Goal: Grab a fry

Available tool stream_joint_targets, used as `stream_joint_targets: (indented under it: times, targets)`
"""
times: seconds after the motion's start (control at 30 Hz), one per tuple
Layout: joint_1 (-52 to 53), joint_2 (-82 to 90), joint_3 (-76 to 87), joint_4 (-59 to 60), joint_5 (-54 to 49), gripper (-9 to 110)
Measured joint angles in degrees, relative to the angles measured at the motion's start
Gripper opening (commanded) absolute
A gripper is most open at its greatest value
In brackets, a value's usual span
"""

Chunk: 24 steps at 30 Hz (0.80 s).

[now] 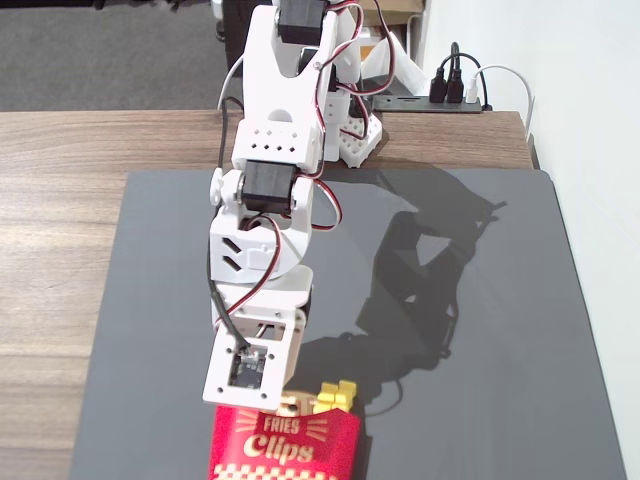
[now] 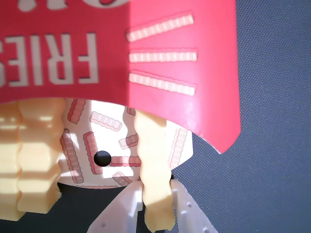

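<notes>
The gripper (image 2: 156, 204) is pinching the fry (image 2: 153, 170) just past the red carton (image 2: 146, 58) mouth (jaws nearly closed on it), gripping where it's exposed.

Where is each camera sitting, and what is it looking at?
Fixed view: sits high, facing the arm across the dark mat, looking down; shows the white arm and the red carton at the bottom edge.
Wrist view: rides on the arm, close to the red carton; shows the white fingers on either side of the fry.
Shared: the carton, the mat and yellow fries.
</notes>
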Motion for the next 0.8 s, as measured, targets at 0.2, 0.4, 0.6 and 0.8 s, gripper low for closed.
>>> stream_joint_targets:
  times: [0.2,0.4,0.6,0.8]
  targets:
    - [0.0,0.0,0.0,1.5,0.0,1]
    - [0.0,5.1,5.5,2.5,0.0,1]
    - [0.0,18.4,19.3,2.7,0.0,1]
    - [0.0,33.2,34.0,2.4,-0.7,1]
